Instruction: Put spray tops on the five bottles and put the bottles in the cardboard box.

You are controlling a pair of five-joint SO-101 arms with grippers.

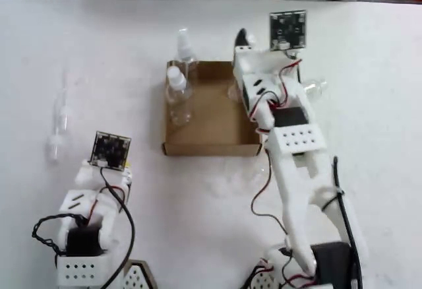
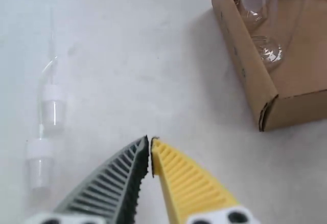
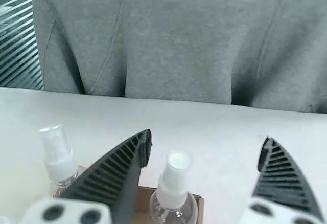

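Hanging over the far edge of the box [image 1: 211, 147], the right end effector [image 3: 205, 137] is held wide apart; a capped bottle [image 3: 172, 183] is seen upright just below, between the jaws, axis vertical. The left end effector [image 2: 151, 143] is held together, well apart from it, near the spray tops [image 2: 48, 106].

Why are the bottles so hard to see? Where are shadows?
High view: the clear bottles almost melt into the bright white table. Left wrist view: the cardboard box throws a soft shadow beside its wall. Right wrist view: white spray tops blend into the table too.
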